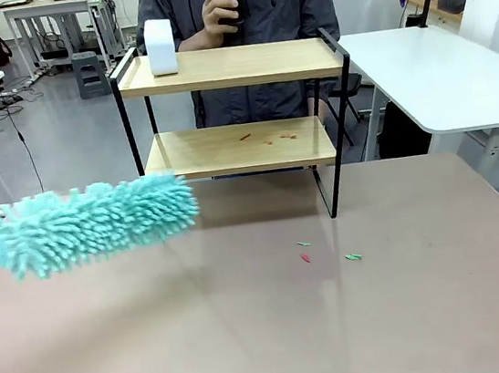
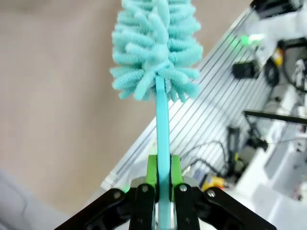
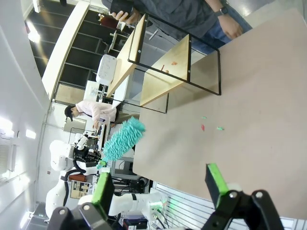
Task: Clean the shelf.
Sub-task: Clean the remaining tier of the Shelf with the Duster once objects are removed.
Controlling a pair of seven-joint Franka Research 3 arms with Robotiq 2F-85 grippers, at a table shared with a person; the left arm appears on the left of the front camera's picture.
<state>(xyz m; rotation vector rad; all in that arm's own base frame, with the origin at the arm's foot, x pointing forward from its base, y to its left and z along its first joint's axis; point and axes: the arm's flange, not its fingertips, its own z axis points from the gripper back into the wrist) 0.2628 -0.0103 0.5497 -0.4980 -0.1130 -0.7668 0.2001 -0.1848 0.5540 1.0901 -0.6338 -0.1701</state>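
Note:
The shelf (image 1: 225,67) stands at the table's far middle, with two wooden boards in a black frame; it also appears in the right wrist view (image 3: 163,62). Small red scraps (image 1: 266,136) lie on its lower board. A white box (image 1: 160,46) sits at the left end of the top board. My left gripper (image 2: 163,168) is shut on the thin handle of a turquoise fluffy duster (image 2: 156,48). The duster's head (image 1: 98,225) hovers above the table, left of the shelf and in front of it. My right gripper (image 3: 159,184) is open with nothing between its fingers, well back from the shelf.
Green and red scraps (image 1: 327,252) lie on the brown table (image 1: 250,333) in front of the shelf's right leg. A person stands behind the shelf holding a dark object (image 1: 227,1). A white table (image 1: 437,70) stands at the right.

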